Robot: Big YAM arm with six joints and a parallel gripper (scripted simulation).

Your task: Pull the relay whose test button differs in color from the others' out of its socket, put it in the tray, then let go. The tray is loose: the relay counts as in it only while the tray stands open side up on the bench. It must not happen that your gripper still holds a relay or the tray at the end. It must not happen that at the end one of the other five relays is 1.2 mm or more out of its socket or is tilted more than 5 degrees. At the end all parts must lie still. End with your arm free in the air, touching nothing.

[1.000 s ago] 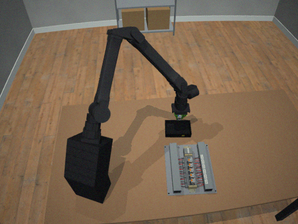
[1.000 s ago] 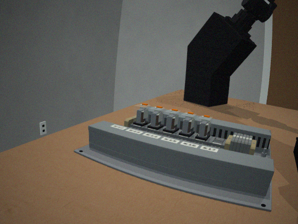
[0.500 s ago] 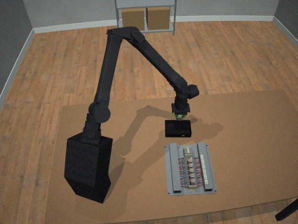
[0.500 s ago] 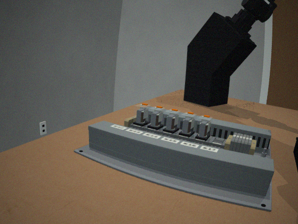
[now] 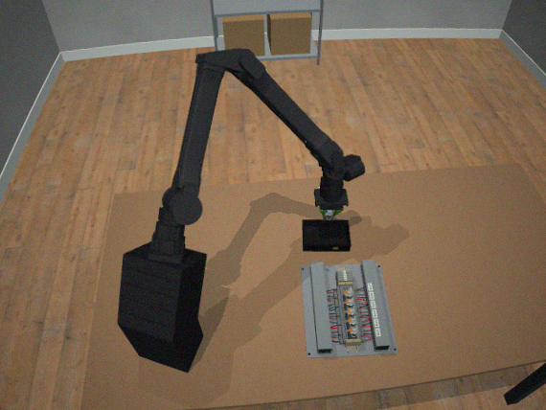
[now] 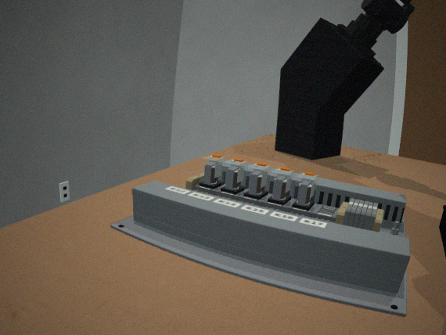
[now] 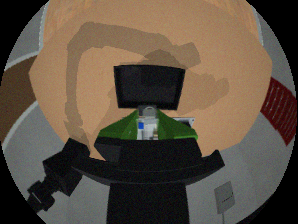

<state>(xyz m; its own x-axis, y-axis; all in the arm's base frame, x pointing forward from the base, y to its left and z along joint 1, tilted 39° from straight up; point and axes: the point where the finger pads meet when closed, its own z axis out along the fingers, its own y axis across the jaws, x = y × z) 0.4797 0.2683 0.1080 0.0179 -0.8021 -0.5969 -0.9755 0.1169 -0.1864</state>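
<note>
My gripper with green fingers hangs just above the far edge of the black tray and is shut on a small grey relay with a blue test button. In the wrist view the relay sits between the green fingers in front of the tray, which stands open side up on the bench. The grey relay panel lies nearer the front; its row of relays with orange buttons stands in sockets, with one empty socket at the row's end.
The arm's black base stands at the left of the brown bench. A shelf with two cardboard boxes stands at the far wall. A dark bar pokes in at the bench's front right corner.
</note>
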